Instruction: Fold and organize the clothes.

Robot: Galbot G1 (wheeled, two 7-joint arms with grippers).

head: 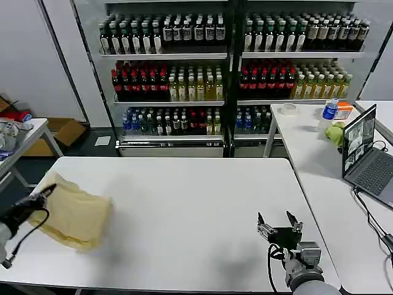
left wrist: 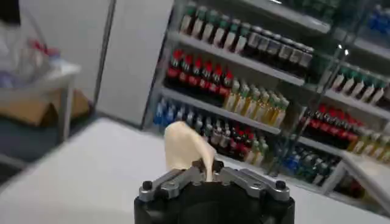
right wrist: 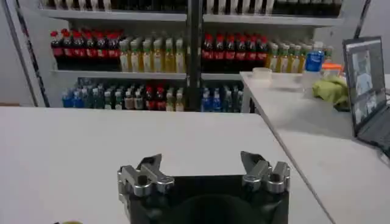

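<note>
White table [head: 184, 203] bearing soft, limp clothes [head: 77, 215], best taken at an edge; left gripper [head: 48, 192] pinching one corner, right gripper [head: 278, 220] apart, idle.

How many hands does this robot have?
2. The left hand grips the cream garment at the white table's left edge; the right hand hovers open near its right front.

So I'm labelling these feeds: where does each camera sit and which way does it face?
Head view: on the head, looking down over the white table; left claw shut on the clothes, right claw open.
Left wrist view: behind the left claw, facing the drink shelves.
Right wrist view: behind the right claw, facing the shelves.
All share the table and shelves.
</note>
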